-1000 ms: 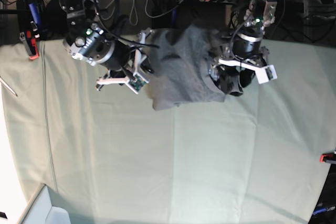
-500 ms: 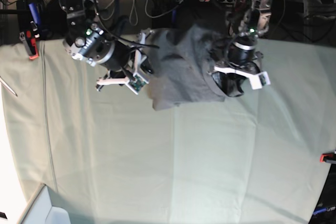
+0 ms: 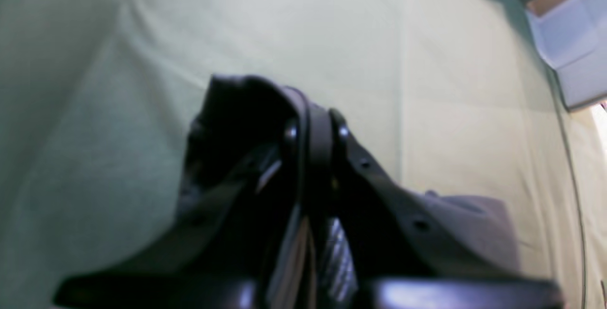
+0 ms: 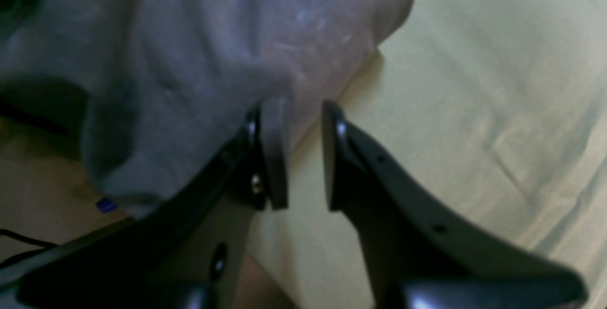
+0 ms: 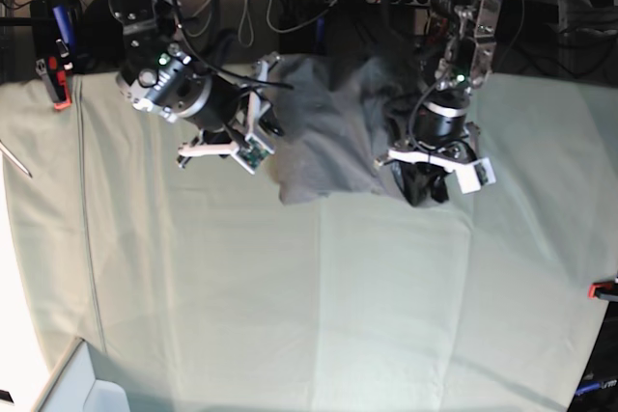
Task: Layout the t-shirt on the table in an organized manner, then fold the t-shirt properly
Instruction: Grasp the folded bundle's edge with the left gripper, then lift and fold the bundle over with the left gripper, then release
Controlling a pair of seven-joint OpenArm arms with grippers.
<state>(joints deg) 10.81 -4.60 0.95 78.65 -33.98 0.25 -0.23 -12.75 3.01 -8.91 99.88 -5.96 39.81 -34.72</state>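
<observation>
Grey t-shirt (image 5: 323, 132) bunched at the desk's (image 5: 319, 306) twelve o'clock edge.
Left pincer (image 5: 420, 185) apparently pinches the shirt's three o'clock side; right pincer (image 4: 303, 152) stands slightly spread, holding nothing, beside the nine o'clock hem.

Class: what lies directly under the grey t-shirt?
The pale green cloth of the table lies under the t-shirt. The shirt covers what it rests on, so nothing more can be seen there.

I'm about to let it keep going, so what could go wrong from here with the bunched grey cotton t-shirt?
The left gripper pinches only a dark fold of the grey cotton t-shirt; pulling may slip it free. The right gripper stands open beside the hem, so the shirt could drag lopsided across the pale green table.
</observation>
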